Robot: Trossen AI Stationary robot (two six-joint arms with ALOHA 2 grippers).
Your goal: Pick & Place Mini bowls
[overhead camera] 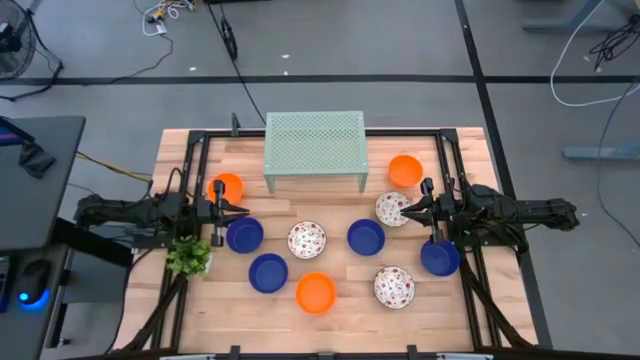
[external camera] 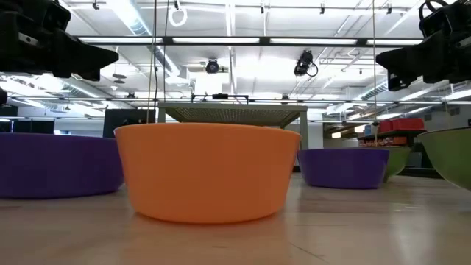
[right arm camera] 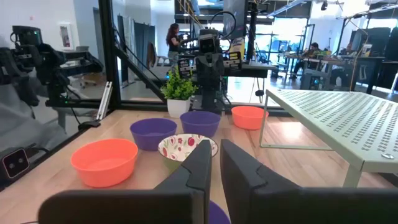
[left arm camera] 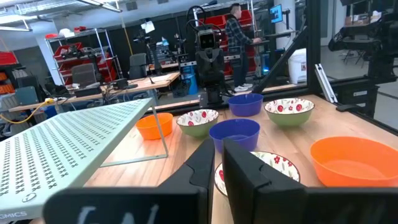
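Several mini bowls rest on their bases on the wooden table [overhead camera: 340, 265]: dark blue ones [overhead camera: 244, 235] [overhead camera: 366, 237] [overhead camera: 268, 272], orange ones [overhead camera: 226, 187] [overhead camera: 405, 170] [overhead camera: 316, 292], and white floral ones [overhead camera: 307, 240] [overhead camera: 394, 287]. My left gripper [overhead camera: 243, 211] [left arm camera: 217, 163] hovers level at the table's left, between an orange and a blue bowl, shut and holding nothing. My right gripper [overhead camera: 404, 212] [right arm camera: 215, 163] hovers level at the right, above the edge of a white floral bowl [overhead camera: 390, 209], also shut on nothing. Both hang well above the table in the low view.
A mint-green perforated stand [overhead camera: 313, 150] sits at the far middle of the table. A small green plant [overhead camera: 189, 257] stands near the left arm. One more blue bowl [overhead camera: 440, 258] lies under the right arm. A black frame [overhead camera: 200, 140] borders the table.
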